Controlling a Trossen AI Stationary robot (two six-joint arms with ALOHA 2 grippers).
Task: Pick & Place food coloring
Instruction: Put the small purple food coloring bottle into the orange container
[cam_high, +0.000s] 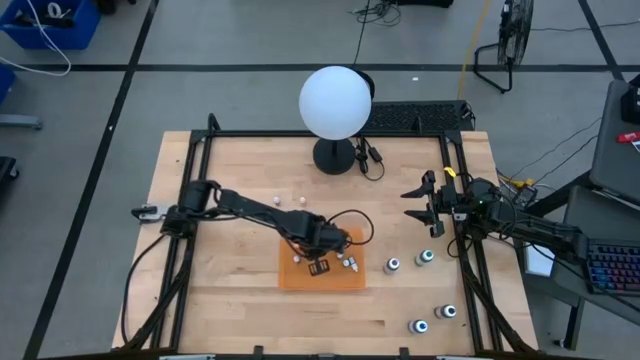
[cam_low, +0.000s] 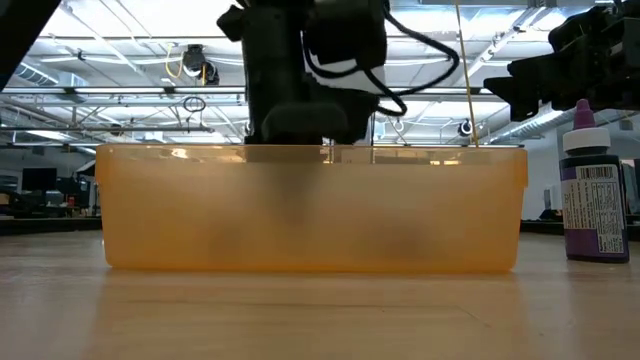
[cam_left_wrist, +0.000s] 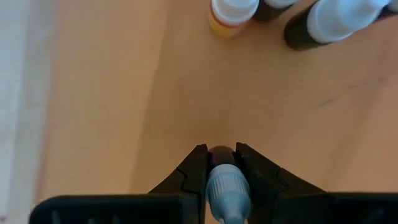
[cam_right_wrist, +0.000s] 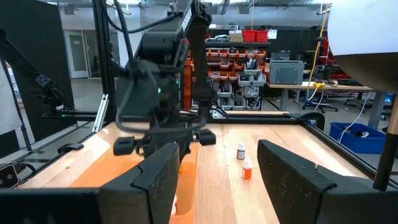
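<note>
Over the orange tray (cam_high: 300, 276), the left end effector (cam_left_wrist: 221, 163) pinches a small food coloring bottle (cam_left_wrist: 227, 186). At three o'clock, the right end effector (cam_high: 421, 211) waits, fingers spread.

The tray (cam_high: 300, 278) is sitting mid-table (cam_high: 230, 290), with four bottles (cam_high: 393, 265) standing to its right and the globe lamp (cam_high: 335, 102) standing behind.
</note>
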